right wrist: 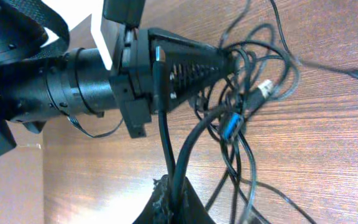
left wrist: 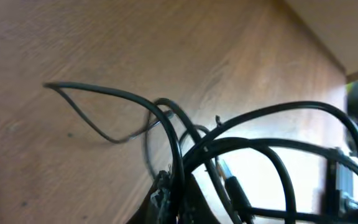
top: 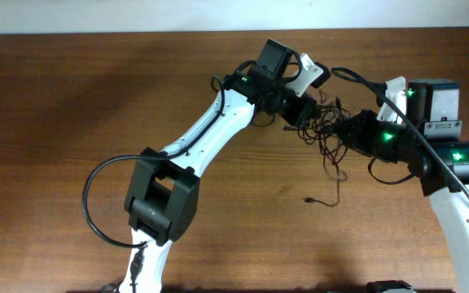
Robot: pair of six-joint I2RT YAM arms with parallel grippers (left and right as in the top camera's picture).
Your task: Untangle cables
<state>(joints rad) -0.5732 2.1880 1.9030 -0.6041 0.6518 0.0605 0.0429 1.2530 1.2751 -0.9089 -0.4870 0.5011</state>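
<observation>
landmark: the clump of cables (top: 326, 129), over the tabletop (top: 72, 98) between the two arms; i cannot tell whether it rests on the wood or hangs just above it.
left hand (top: 309, 115): touching the clump's left edge, fingers pressed together and pinching a few cords at their tips.
right hand (top: 351, 130): touching the clump's right edge, opposite the left hand, likewise pinched tight on two cords that rise from between its fingers.
key relation: the clump lies straight between the hands, but its long axis runs across the line between them. neither arm is nearer.
trailing plug (top: 309, 198): lies on the tabletop below the clump, well apart from both hands, joined to the clump by one slack strand.
look of the cables: thin, black and glossy, looped over one another many times. a silvery plug (right wrist: 265, 88) and a blue plug (right wrist: 229, 127) sit inside the knot.
judgement: drawing the hands apart along that line may tighten some loops; the slack strand looks easiest to free.
</observation>
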